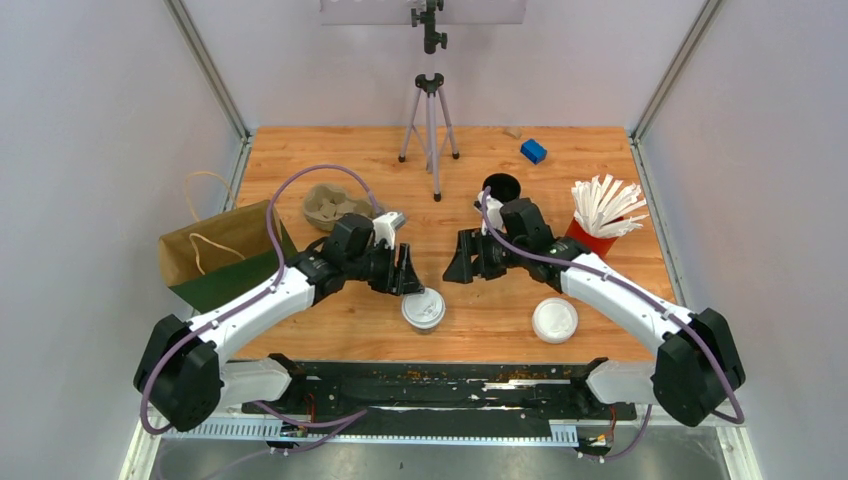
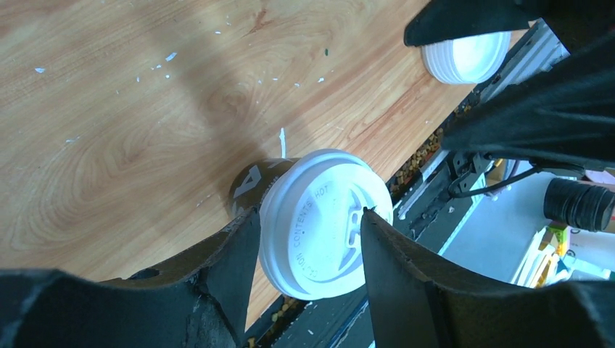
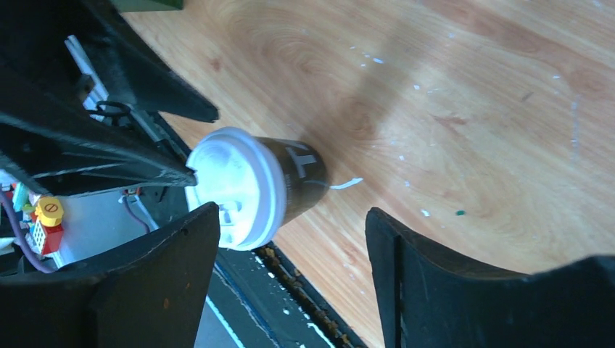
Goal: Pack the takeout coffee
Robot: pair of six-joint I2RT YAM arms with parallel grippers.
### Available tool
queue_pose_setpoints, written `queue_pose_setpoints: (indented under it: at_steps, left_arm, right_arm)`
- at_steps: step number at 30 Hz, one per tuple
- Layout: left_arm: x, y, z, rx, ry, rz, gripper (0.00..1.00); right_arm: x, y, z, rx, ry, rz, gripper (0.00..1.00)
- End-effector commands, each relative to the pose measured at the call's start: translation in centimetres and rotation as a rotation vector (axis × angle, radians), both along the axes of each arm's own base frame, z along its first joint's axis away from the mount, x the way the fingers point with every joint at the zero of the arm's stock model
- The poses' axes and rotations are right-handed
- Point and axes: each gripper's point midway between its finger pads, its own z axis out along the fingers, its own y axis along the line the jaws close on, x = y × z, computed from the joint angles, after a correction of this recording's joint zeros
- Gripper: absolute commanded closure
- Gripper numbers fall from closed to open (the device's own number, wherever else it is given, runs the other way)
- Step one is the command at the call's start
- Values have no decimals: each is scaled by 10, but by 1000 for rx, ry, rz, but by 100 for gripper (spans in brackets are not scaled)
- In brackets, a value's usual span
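Note:
One takeout coffee [image 1: 423,309], a dark cup with a white lid, stands near the table's front edge. My left gripper [image 1: 405,270] is open and hovers just behind and above it. In the left wrist view the lid [image 2: 319,217] shows between the two fingers [image 2: 232,261], and I cannot tell whether they touch it. A stack of white lids stands to the right and shows at the top of the left wrist view [image 2: 464,58]. My right gripper [image 1: 463,262] is open and empty, apart from the cup. The cup [image 3: 254,185] lies beyond its left finger [image 3: 174,261].
A green paper bag [image 1: 215,255] lies at the left. A cardboard cup carrier [image 1: 330,207] sits behind the left arm. A black stack of lidless cups [image 1: 502,188], a red cup of white stirrers [image 1: 600,215], a blue block [image 1: 533,151] and a tripod [image 1: 430,130] stand farther back.

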Motion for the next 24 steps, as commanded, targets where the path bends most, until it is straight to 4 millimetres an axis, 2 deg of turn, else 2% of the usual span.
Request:
queue_pose_setpoints:
  at_steps: [1, 7, 11, 17, 24]
  left_arm:
    - [-1, 6, 11, 8, -51, -29, 39]
    - [-8, 19, 8, 64, -55, -41, 39]
    - [-14, 21, 4, 51, -45, -50, 39]
    - [-14, 19, 0, 8, -35, -29, 43]
    - [-9, 25, -9, 34, -27, -9, 51]
  right_arm:
    - [-15, 12, 16, 31, 10, -33, 25]
    - [-34, 24, 2, 9, 90, -98, 22]
    - [-43, 32, -10, 12, 125, -123, 23]
    - [-47, 44, -22, -8, 151, -87, 30]
    - [-46, 47, -32, -22, 158, -78, 35]
